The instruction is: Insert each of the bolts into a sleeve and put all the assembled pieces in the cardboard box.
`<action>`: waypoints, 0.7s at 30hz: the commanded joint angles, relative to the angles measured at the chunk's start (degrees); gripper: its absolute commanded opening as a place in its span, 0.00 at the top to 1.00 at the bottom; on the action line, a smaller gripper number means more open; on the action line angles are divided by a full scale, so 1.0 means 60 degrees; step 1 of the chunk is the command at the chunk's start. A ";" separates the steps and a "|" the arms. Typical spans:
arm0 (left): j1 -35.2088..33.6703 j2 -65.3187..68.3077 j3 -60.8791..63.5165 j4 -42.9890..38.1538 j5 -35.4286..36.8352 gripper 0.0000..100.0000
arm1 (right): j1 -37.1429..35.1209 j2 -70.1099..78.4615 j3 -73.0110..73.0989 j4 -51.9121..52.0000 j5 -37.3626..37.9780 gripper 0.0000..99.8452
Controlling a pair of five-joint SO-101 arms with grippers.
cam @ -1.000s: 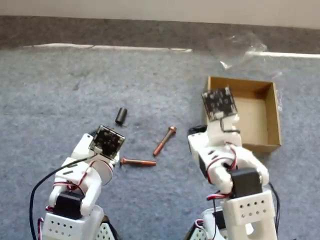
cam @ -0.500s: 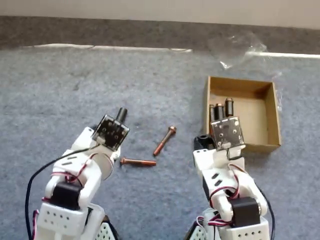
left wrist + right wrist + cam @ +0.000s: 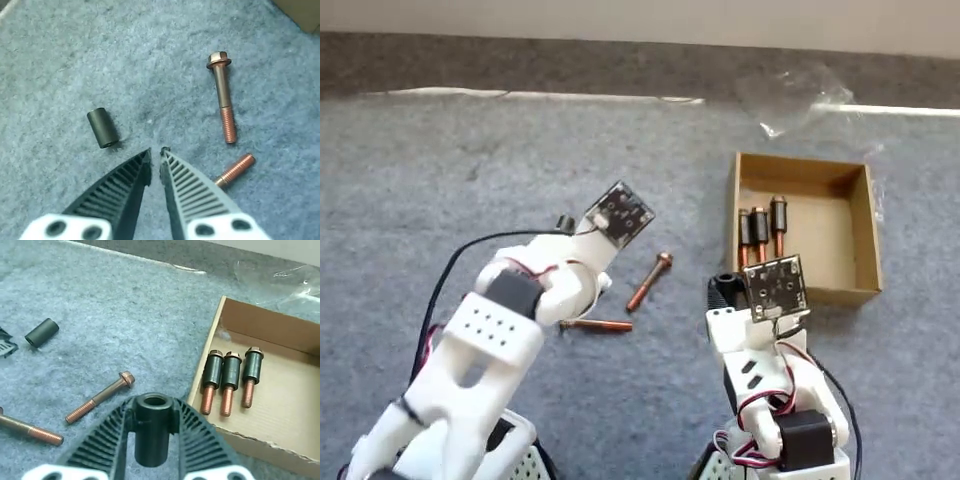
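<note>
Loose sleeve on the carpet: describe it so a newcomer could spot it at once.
From the cardboard box, look across the grey carpet past the two bare copper bolts. There a short black sleeve lies on its side, alone. Unlike the three sleeves in the box it holds no bolt, and unlike the held sleeve in the right gripper nothing grips it.

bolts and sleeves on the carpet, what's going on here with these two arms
Two arms are pairing bolts with sleeves. The right gripper holds a black sleeve beside the cardboard box, where three assembled pieces already lie. The left gripper, slightly open and empty, hovers over the carpet between a loose sleeve and a bare bolt, with a second bolt close by.
</note>
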 commanded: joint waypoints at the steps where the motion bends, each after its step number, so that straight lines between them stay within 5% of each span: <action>1: 0.0432 0.1575 -0.1824 0.0952 0.0015 0.95 | 0.0125 -0.0110 0.0359 -0.0769 0.0015 0.99; 9: 0.1238 0.3934 -0.4579 0.2535 0.0015 0.95 | 0.0125 -0.0110 0.1648 -0.1941 0.0015 0.99; 21: 0.1253 0.7363 -0.7245 0.2886 0.0117 0.95 | 0.1106 -0.0110 0.1619 -0.1941 0.0015 0.99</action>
